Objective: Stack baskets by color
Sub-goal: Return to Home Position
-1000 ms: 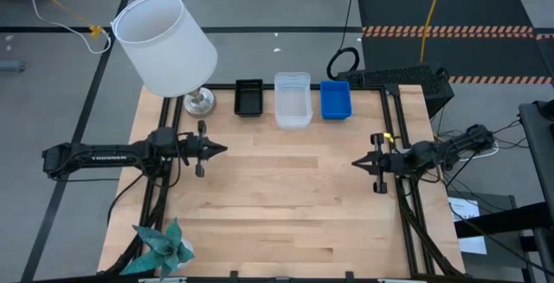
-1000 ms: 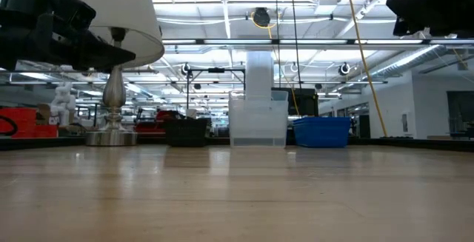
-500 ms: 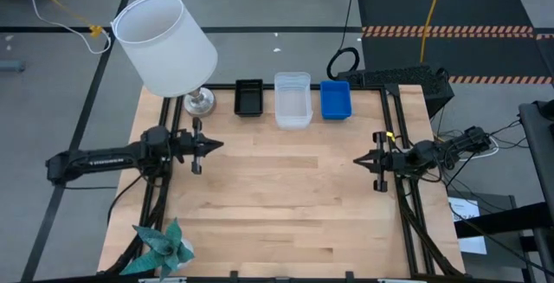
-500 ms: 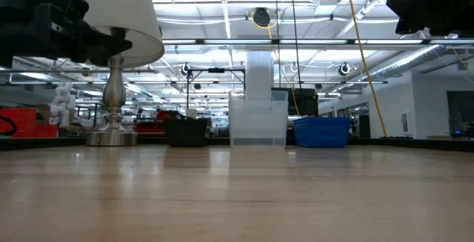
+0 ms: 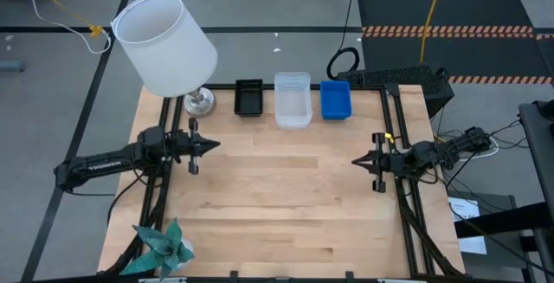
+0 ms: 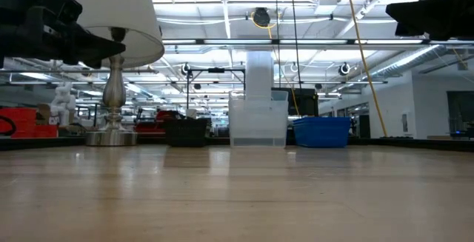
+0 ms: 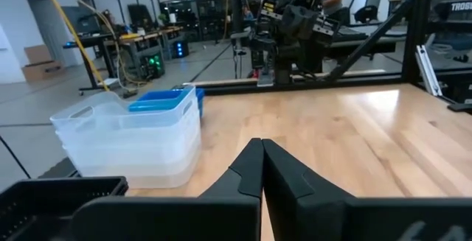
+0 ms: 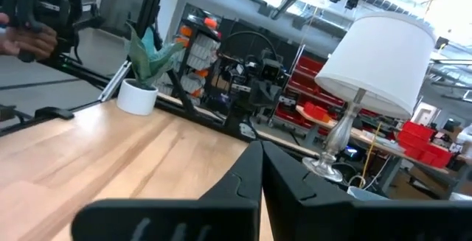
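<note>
Three stacks of baskets stand in a row on the table along its far edge: black [image 5: 248, 98], clear [image 5: 293, 99] and blue [image 5: 335, 99]. The low view shows them as black [image 6: 185, 132], clear [image 6: 258, 120] and blue [image 6: 321, 132]. My left gripper [image 5: 215, 144] hovers shut above the table's left side, pointing level toward the right. In the left wrist view, the clear stack [image 7: 133, 141], the blue one [image 7: 166, 99] and the black one [image 7: 51, 197] lie off to the side of it. My right gripper [image 5: 355, 161] hovers shut at the right side, pointing left.
A lamp with a big white shade [image 5: 164, 45] stands on its metal base [image 5: 199, 101] at the far left corner, next to the black stack. A teal star-shaped plant [image 5: 162, 247] sits at the near left corner. Bare wood [image 5: 286, 188] spreads between the grippers.
My left arm has drawn back a little toward the table's left edge and swung slightly toward the far edge, with its gripper staying shut. The baskets have kept their places.
</note>
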`<state>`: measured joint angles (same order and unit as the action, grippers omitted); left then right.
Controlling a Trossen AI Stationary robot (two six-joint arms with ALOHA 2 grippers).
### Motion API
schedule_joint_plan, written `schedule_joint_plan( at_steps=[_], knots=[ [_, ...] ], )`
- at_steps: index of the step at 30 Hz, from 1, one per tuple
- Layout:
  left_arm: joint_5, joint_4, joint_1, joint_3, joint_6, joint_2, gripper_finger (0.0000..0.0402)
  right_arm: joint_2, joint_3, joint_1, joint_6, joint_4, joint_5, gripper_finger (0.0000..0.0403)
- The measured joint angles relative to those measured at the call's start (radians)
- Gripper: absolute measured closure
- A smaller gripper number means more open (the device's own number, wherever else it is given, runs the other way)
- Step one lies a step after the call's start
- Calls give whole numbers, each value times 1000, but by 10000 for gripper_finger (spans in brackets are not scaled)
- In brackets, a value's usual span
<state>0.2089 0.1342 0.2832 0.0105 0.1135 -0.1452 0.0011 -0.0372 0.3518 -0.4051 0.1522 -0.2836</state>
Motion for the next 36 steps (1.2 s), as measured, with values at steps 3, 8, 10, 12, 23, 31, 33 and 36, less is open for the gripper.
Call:
schedule_joint_plan(
  at_steps=[3, 8, 10, 12, 23, 31, 33, 36],
  knots=[
    [0, -20, 0, 0, 5, 25, 396, 0, 0, -33, -4, 0, 1, 403],
    [0, -74, 0, 0, 14, 69, 398, 0, 0, -91, 1, -3, 37, 403],
    [1, -91, 0, 0, 21, 86, 398, 0, 0, -108, 16, -9, 57, 403],
    [2, -90, 0, 0, 27, 100, 394, 0, 0, -122, 21, -20, 79, 403],
    [-17, -94, 0, 0, 22, 121, 392, 0, 0, -267, -28, -20, 159, 403],
    [-31, -89, 0, 0, 15, 121, 388, 0, 0, -369, -13, -35, 187, 403],
    [-35, -95, 0, 0, 12, 121, 387, 0, 0, -372, -3, -45, 188, 403],
    [-36, -96, 0, 0, 7, 121, 393, 0, 1, -372, 21, -82, 187, 403]
  ],
)
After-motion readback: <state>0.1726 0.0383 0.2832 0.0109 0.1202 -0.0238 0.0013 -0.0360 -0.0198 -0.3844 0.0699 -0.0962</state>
